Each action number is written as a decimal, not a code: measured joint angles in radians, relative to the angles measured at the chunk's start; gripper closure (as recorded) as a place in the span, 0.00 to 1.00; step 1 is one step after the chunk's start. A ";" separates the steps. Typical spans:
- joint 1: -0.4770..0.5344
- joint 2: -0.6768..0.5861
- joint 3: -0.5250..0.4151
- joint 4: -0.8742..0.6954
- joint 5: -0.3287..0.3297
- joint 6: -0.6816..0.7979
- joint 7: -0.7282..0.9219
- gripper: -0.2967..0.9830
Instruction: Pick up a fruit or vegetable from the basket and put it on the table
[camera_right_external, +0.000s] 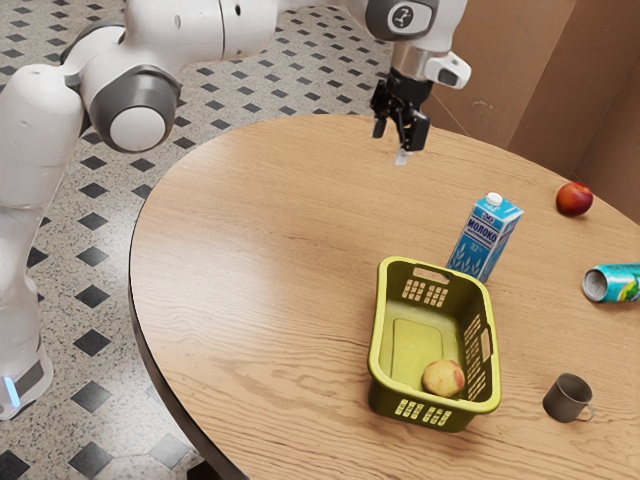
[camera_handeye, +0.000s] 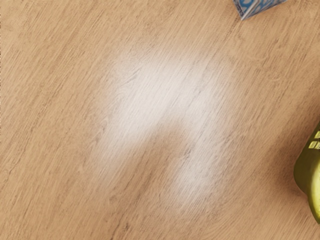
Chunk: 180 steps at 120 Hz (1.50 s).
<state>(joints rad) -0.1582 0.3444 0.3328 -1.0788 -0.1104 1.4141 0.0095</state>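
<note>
One yellow-and-red round fruit lies in the green basket, on its floor, near the end away from the milk carton. The end effector hangs above the table, well apart from the basket, its two fingers standing apart with a gap between them. The white and grey arm reaches in from the exterior view's upper left. Just beside the basket's far end, the blue and white carton stands upright. Towards the exterior view's right, a red fruit rests on the table beyond the carton, and a teal can lies on its side. A dark grey mug stands upright near the basket, handle towards the exterior view's right. In the wrist view, pale light and a soft shadow fall on the wood grain, with parts of the carton and basket showing
</note>
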 joint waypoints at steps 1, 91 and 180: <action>0.000 0.000 0.000 0.000 0.000 0.002 0.000 0.23; -0.029 -0.013 -0.420 0.000 0.103 0.051 -0.004 0.23; -0.123 0.289 -0.471 0.215 0.176 0.044 -0.025 0.23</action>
<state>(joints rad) -0.2814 0.6337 -0.1383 -0.8634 0.0652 1.4578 -0.0157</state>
